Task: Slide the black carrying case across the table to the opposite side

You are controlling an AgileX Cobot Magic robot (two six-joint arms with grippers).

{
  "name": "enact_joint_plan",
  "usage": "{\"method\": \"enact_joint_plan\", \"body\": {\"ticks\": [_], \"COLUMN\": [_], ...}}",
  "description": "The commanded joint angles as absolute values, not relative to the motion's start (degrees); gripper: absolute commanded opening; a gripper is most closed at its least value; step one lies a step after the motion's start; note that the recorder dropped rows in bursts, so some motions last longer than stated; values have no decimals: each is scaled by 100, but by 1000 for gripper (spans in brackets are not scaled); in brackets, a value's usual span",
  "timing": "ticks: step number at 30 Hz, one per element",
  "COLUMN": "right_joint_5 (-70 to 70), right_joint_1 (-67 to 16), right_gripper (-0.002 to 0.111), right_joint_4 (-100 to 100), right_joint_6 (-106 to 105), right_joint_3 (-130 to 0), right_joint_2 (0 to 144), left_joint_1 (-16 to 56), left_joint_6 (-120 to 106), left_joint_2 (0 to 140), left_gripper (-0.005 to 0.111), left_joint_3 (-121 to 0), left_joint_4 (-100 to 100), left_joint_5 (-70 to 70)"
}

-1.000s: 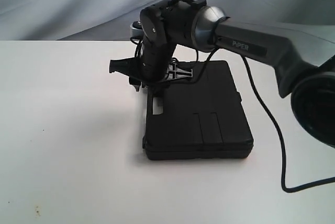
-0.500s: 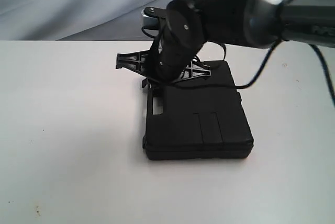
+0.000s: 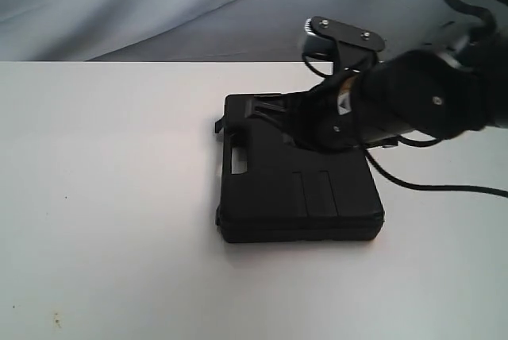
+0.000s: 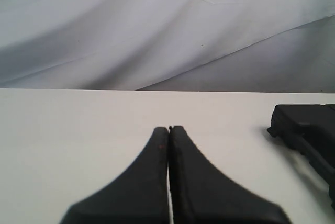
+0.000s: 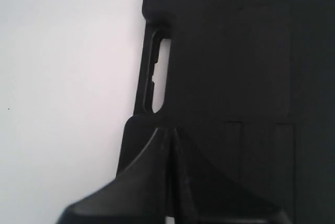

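The black carrying case (image 3: 302,197) lies flat and shut on the white table (image 3: 103,197), right of centre, its contents hidden; the right arm (image 3: 413,102) leans over its far half. The left gripper (image 4: 169,129) hangs over bare tabletop, fingers pressed together, empty. The right gripper (image 5: 168,132), likewise pinched together and empty, is above the lid near the handle slot (image 5: 159,72).

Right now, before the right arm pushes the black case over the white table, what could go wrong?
1. The right gripper is shut and points at the flat black plastic carrying case near its handle, off centre; a push there may turn the case instead of sliding it straight.
2. The thin black cable hangs from the right arm above the plain white table and the case and might snag.
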State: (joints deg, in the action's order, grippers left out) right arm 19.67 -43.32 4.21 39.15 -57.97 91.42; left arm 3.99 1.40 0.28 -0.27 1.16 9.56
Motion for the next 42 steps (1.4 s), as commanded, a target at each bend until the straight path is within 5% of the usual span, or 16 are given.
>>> {"method": "enact_joint_plan", "body": {"ticks": [1, 42], "right_joint_5": [1548, -223], "right_joint_1": [-4046, -1322], "right_gripper": [0, 0], "right_joint_4": [376, 526], "right_joint_6": [3609, 1756], "right_joint_3": [-5140, -1035], "right_joint_2": [8494, 3395], "left_joint_1": [426, 426], "left_joint_6": [143, 143], "left_joint_2": [0, 0], "left_gripper": [0, 0], "left_joint_3": [0, 0], "left_joint_4": [113, 113], "left_joint_5": [926, 926]}}
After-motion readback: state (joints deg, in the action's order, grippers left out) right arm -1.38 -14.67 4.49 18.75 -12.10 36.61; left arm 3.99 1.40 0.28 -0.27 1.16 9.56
